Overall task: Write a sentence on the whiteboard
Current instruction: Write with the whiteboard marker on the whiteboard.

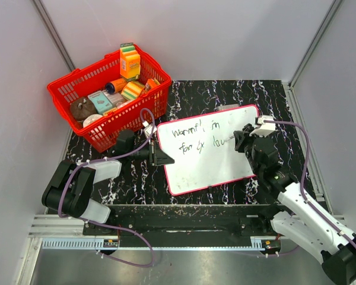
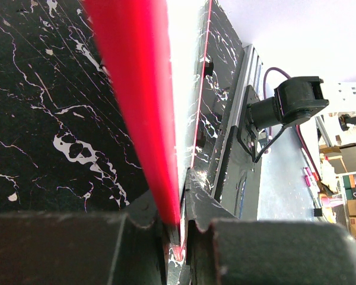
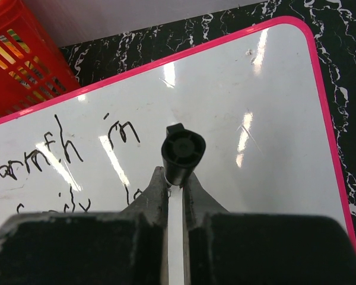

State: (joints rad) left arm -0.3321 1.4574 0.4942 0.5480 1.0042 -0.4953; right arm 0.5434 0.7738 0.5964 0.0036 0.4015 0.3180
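Observation:
The whiteboard (image 1: 209, 149), white with a pink-red frame, stands tilted up on the black marbled table and carries two lines of black handwriting. My left gripper (image 1: 160, 155) is shut on its left edge; in the left wrist view the red frame (image 2: 143, 113) runs between the fingers. My right gripper (image 1: 240, 141) is shut on a black marker (image 3: 182, 153), held nearly level over the board's right half, just right of the second line of writing. The marker tip is hidden behind its body. The board also shows in the right wrist view (image 3: 267, 119).
A red basket (image 1: 110, 95) full of food items stands at the back left, close to the board's top left corner. Grey walls enclose the table. A metal rail (image 1: 166, 228) runs along the near edge.

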